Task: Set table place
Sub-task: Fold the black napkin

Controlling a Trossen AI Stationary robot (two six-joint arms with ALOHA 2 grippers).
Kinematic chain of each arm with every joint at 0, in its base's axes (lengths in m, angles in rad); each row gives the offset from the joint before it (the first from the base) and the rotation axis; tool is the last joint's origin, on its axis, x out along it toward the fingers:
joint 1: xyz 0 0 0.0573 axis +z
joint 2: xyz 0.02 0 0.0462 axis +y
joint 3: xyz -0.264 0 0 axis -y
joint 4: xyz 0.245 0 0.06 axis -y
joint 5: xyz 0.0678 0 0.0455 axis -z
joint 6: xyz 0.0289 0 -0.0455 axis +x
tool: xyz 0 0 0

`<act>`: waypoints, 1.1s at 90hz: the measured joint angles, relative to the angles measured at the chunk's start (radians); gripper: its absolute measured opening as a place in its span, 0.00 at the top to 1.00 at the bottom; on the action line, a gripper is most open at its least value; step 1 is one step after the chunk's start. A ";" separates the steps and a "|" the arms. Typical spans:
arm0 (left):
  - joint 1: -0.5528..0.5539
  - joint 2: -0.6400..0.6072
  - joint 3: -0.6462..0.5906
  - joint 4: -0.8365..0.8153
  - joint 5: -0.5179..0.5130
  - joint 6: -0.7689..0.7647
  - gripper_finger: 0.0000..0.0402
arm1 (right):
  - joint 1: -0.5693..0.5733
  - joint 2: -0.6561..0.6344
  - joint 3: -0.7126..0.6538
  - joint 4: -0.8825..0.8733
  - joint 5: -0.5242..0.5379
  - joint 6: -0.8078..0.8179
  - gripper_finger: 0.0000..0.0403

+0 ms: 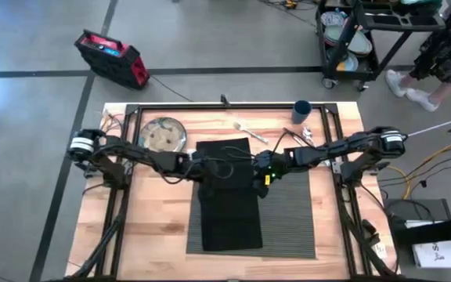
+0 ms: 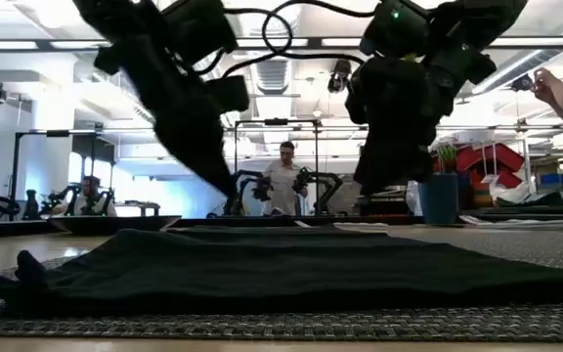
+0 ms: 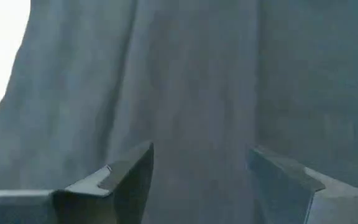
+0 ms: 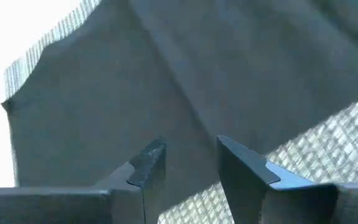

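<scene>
Both arms reach in from the table's (image 1: 143, 235) sides and meet over its middle, stretched nearly level with their wrists bent down toward the napkin (image 1: 227, 196). The left gripper (image 1: 200, 166) hangs above the napkin's left part near its far end; in its wrist view the fingers (image 3: 126, 180) stand wide apart with only dark cloth between them, gripping nothing. The right gripper (image 1: 258, 174) hangs over the napkin's right edge, where cloth meets the ribbed placemat (image 1: 288, 211); its fingers (image 4: 151, 163) are parted more narrowly and are also empty. In the low view both grippers sit clear above the cloth, not touching it.

The napkin lies spread long-ways, its near part covering the left part of the placemat and its far end running past the mat onto bare wood. The plate (image 1: 163, 135) rests on the table's far left, apart from the mat. A cup (image 1: 301, 111) stands at the far right edge, with cutlery (image 1: 250, 131) scattered on the wood between plate and cup. A person (image 2: 283, 178) stands in the room beyond.
</scene>
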 joint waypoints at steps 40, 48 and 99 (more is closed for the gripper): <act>0.110 0.084 0.088 -0.036 -0.019 0.085 0.70 | 0.203 0.048 -0.005 0.020 0.238 0.156 0.97; 0.139 0.063 0.086 -0.092 -0.053 0.060 0.74 | 0.219 0.040 -0.002 0.025 0.259 0.175 0.98; 0.246 0.056 0.082 -0.112 0.242 0.052 1.00 | 0.253 0.046 -0.002 0.054 0.270 0.181 1.00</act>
